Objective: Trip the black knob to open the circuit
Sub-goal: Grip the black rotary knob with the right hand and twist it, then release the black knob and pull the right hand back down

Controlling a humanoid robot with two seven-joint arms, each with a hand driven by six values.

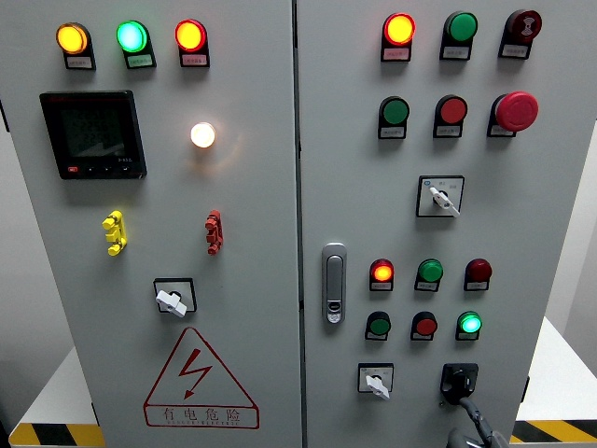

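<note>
Right hand (474, 431) comes up from the bottom edge, right of the middle, and only its grey upper part shows; whether its fingers are spread or curled cannot be told from here. Its top reaches the underside of the black knob (458, 382), which sits low on the right door of the grey cabinet (261, 187), and contact looks likely but is not certain. Just left of the knob is a white selector switch (376, 381), with bare panel between them. Above the knob stands a lit green lamp (470, 324), beside a red button (425, 326). Right of the knob the door's edge is near, with a yellow-and-black striped floor strip (555, 429) beyond it. A door handle (334, 283) sits by the centre seam.
</note>
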